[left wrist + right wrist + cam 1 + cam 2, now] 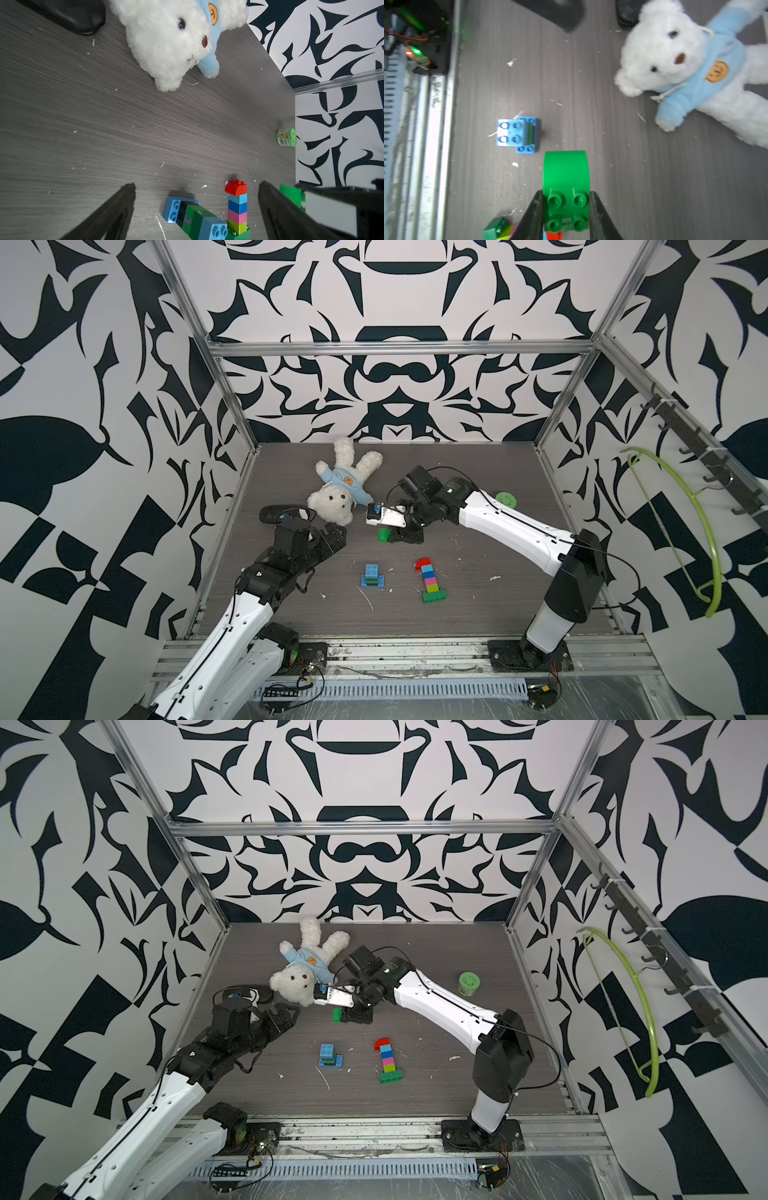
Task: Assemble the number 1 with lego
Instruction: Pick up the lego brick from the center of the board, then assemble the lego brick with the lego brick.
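A flat lego column [430, 580] lies on the table: red curved cap, light blue, blue, pink, lime, green base. It shows in both top views, at the middle [388, 1060], and in the left wrist view [238, 209]. To its left sits a small blue, green and black lego cluster [373, 576] [517, 134]. My right gripper [388, 536] [566, 207] is shut on a green curved lego brick [565, 176] [383, 535], well above the table behind the column. My left gripper [332, 537] [197, 187] hovers open with nothing in it, near the bear's head.
A white teddy bear [340, 489] in a light blue shirt lies at the back, close to both grippers. A black oval object [276, 514] rests by the left wall. A green-lidded jar [507, 499] stands at the right. A lime hanger [685, 522] hangs on the right wall.
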You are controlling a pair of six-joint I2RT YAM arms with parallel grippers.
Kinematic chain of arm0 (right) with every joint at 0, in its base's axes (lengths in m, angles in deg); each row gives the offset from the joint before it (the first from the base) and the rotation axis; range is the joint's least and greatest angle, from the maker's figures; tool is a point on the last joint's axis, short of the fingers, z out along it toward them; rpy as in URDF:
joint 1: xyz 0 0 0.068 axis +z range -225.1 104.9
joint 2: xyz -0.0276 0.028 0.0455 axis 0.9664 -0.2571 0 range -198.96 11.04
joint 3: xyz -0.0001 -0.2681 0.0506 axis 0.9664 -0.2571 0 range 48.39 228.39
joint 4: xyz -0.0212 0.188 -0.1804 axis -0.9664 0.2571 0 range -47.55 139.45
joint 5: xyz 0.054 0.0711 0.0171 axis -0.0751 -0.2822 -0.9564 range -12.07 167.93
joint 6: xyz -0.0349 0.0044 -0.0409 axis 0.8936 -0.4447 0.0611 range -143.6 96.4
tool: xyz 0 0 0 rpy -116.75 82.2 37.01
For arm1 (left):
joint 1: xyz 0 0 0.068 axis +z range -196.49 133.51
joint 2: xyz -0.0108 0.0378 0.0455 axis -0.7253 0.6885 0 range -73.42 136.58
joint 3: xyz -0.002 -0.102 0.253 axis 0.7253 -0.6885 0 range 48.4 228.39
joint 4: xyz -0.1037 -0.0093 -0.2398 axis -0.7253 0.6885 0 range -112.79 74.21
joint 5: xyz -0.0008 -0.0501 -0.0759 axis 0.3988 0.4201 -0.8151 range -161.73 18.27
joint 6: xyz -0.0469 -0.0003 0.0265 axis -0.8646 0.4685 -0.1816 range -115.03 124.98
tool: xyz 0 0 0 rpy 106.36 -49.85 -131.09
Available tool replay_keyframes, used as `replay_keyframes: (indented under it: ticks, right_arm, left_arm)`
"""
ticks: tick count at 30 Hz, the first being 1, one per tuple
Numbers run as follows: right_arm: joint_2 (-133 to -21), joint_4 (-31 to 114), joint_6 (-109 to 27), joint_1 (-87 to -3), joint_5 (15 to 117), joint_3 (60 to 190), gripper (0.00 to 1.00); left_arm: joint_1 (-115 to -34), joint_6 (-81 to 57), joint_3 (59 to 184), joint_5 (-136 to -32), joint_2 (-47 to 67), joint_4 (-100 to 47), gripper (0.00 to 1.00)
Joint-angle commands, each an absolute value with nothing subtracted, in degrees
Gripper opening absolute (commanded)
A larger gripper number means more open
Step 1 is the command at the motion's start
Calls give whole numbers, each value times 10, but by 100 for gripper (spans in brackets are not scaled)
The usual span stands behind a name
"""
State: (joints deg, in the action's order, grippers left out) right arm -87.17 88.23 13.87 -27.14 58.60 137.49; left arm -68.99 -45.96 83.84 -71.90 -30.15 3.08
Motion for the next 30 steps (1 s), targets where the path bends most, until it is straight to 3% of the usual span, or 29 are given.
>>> replay_keyframes:
  ticks: [1,11,30]
  right_arm:
    - [-851,899,75,-227,617,1367,19]
    - [-878,881,-35,-133,704,1361,15]
    - [-942,881,-8,-122,750,1406,15]
  left_arm:
    - [-688,-481,822,-709,-315,60,98]
    - [-688,-525,800,-698,-353,76,98]
    - [-689,-551,782,-694,-382,75,97]
